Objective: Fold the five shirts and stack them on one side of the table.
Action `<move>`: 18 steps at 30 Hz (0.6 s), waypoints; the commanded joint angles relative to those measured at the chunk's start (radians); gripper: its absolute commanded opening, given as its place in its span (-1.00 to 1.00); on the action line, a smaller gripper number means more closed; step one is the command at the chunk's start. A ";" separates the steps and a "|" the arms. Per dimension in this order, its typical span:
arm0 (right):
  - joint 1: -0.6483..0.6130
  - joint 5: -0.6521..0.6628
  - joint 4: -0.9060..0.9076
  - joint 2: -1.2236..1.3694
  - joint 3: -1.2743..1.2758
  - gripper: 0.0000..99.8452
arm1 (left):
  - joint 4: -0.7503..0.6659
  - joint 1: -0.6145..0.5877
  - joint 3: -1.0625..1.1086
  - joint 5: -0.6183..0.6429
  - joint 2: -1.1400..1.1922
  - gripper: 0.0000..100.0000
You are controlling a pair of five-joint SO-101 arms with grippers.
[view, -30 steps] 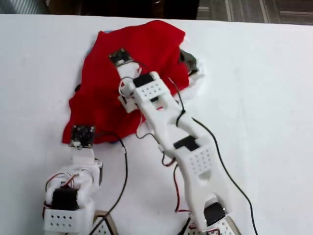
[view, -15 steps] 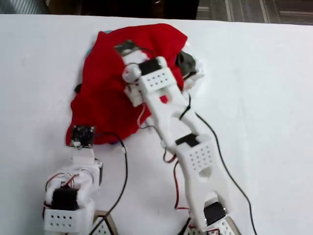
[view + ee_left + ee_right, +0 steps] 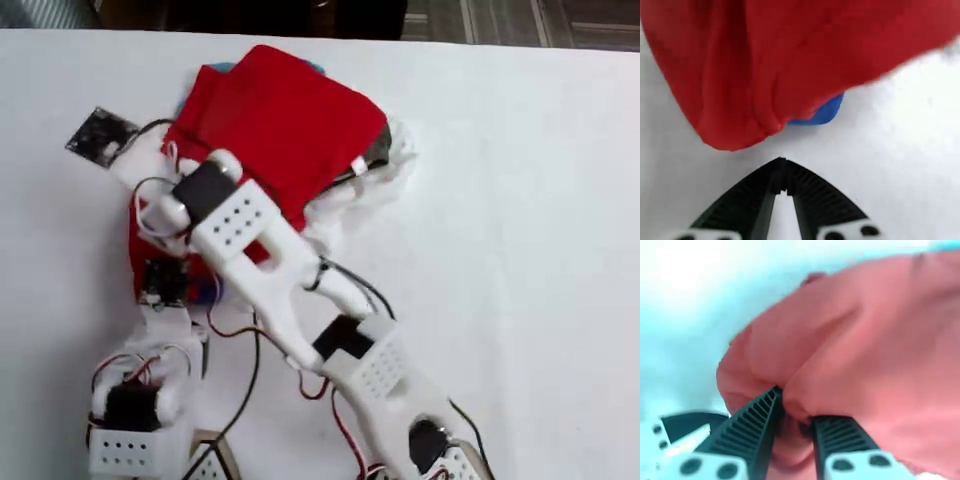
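Shirt [image 3: 290, 120], red and rumpled, thick fold in right pincer [image 3: 796, 407].

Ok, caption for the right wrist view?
Right claw pinching a bunched fold of the red shirt, table beyond.

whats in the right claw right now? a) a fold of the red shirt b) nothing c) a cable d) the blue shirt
a: in the right wrist view the right claw is closed on a bunched fold of the red shirt.
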 commanded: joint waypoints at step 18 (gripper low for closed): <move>-0.263 0.008 -0.479 0.275 -0.117 -0.95 | 0.003 -0.005 0.018 -0.005 -0.014 -0.95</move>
